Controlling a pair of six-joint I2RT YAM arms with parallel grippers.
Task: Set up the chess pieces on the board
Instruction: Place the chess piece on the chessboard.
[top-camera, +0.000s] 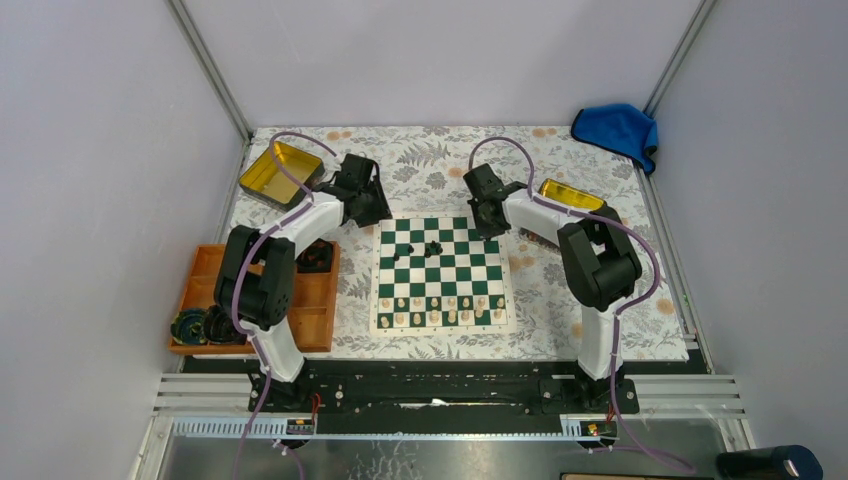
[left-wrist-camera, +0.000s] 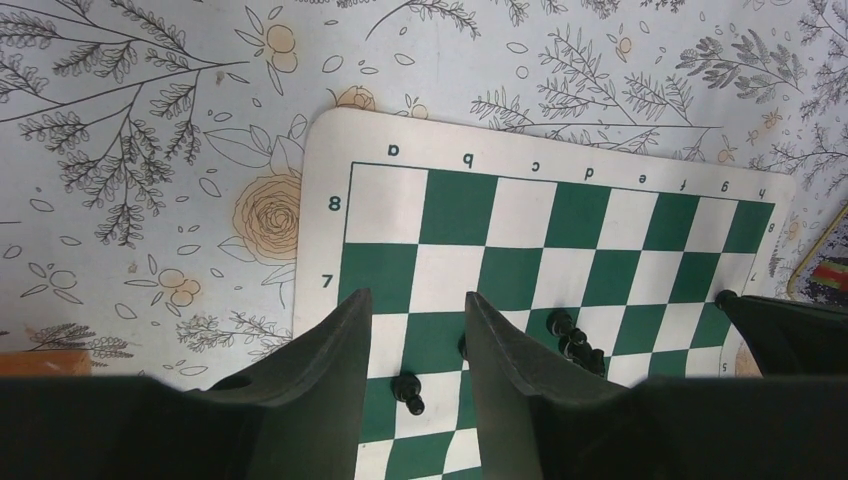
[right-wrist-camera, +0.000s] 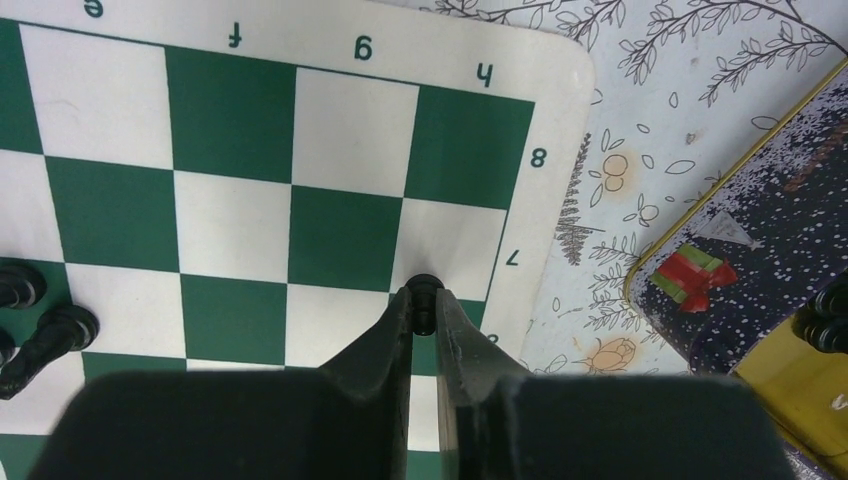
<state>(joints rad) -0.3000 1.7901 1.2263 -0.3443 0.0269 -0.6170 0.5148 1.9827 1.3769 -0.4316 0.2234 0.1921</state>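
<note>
1 chess piece (right-wrist-camera: 425, 284) pinched in right end effector (right-wrist-camera: 425, 300) near h7; left end effector (left-wrist-camera: 417, 300) gapes empty.

This is a robotics lab test cell rather than a home. Plain pale wall panels (top-camera: 90, 150) close in the table on three sides, held by bare aluminium frame posts (top-camera: 210, 70). Two white-and-black robot arms, the left arm (top-camera: 265, 290) and the right arm (top-camera: 600, 265), are bolted to a black base rail (top-camera: 440, 385) on slotted aluminium profiles (top-camera: 200, 395), with purple cables (top-camera: 645, 260) looped along them. The homely props look staged: a floral tablecloth (top-camera: 430, 160), a chessboard (top-camera: 470, 265) with chess pieces (top-camera: 432, 247), an orange compartment tray (top-camera: 315, 310) and two gold tins (top-camera: 270, 172).
</note>
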